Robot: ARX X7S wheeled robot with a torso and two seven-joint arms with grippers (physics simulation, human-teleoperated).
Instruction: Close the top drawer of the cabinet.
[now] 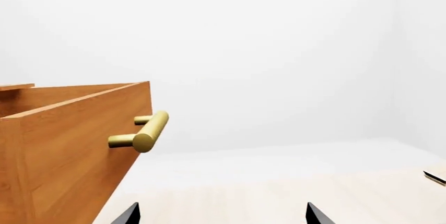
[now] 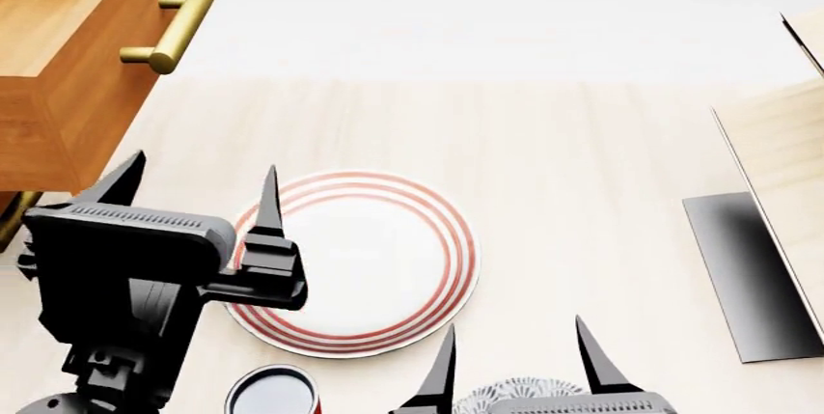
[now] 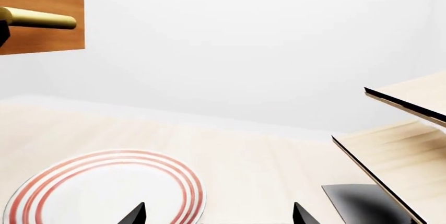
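The top drawer (image 2: 77, 47) is seen pulled out over the far left corner of the counter (image 2: 580, 144), its brass handle (image 2: 174, 28) facing the open counter; of the cabinet, only a sliver of lower front and a second brass handle (image 2: 13, 221) can be made out beneath it. The left gripper (image 2: 193, 207) is held wide and empty just in front of the drawer's near corner, apart from the wood. A slanted push could be delivered if contact were made at that corner rather than on the front panel, and the drawer might bind. The striped plate (image 2: 354, 260) lies just beside the left gripper and could be struck by a swing. The right gripper (image 2: 515, 361), also spread and empty, sits at the near edge; the plywood rack (image 2: 785, 173) stands well apart at the right edge.
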